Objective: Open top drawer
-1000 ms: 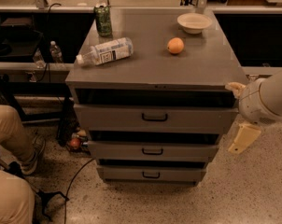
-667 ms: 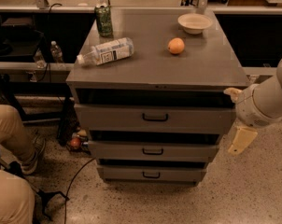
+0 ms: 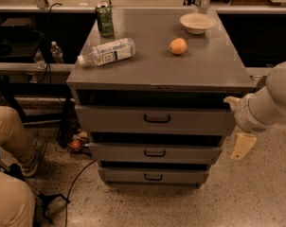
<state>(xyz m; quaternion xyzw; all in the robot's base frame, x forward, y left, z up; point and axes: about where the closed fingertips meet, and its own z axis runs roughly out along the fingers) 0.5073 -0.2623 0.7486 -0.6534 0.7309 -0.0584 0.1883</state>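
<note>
The top drawer point(image 3: 133, 120) is the tallest grey front of three in a grey metal cabinet, with a black loop handle point(image 3: 157, 118) at its centre. It looks pushed in, with a dark gap above it. My gripper point(image 3: 235, 124) is at the cabinet's right front corner, level with the top drawer and right of its front. It is open and empty, with one cream finger point(image 3: 229, 101) up by the cabinet top and the other point(image 3: 242, 146) hanging lower. It is well right of the handle and does not touch it.
Two shorter drawers point(image 3: 155, 152) sit below. On the cabinet top point(image 3: 204, 65) lie a plastic bottle point(image 3: 107, 52), a green can point(image 3: 104, 19), an orange point(image 3: 178, 46) and a white bowl point(image 3: 196, 22). A seated person's legs point(image 3: 13, 141) and cables are on the left floor.
My arm and gripper have shifted slightly down and to the left, closer to the cabinet's right front corner. The drawers and the objects on top have not moved.
</note>
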